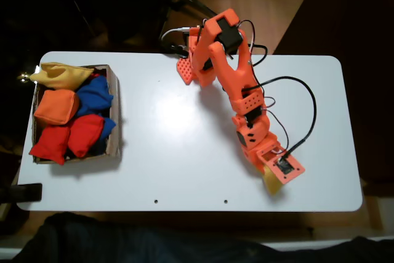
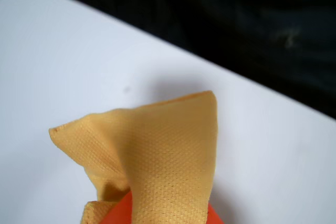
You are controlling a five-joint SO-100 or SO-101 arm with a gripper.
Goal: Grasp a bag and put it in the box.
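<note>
Close to the wrist camera: small golden-yellow woven cloth beanbag (image 2: pixel 163 156), bunched and folded, two pointed corners sticking up, lower part cut off by the frame edge. Just below it, a sliver of one orange plastic finger (image 2: pixel 123 212) of the tool pressed against the cloth; tool evidently clamped on the beanbag, though the other finger stays hidden behind fabric. Beyond the bag, smooth white table (image 2: pixel 63 61), then darkness past its rim, too dim to make out.

From the fixed view above: orange printed arm (image 1: pixel 237 84) stretched toward the table's lower right, tool (image 1: pixel 272 183) pointing down near the front edge, mostly covered by the wrist camera mount, only a yellow scrap of the bag (image 1: pixel 271 184) peeking out. Well apart, at the left end of the table, shallow brown cardboard box (image 1: pixel 114 112) with worn edges, crowded with red, blue and orange beanbags, a paler lemon-yellow bag (image 1: pixel 60 75) draped over its upper rim. Box floor hidden under the pile.
</note>
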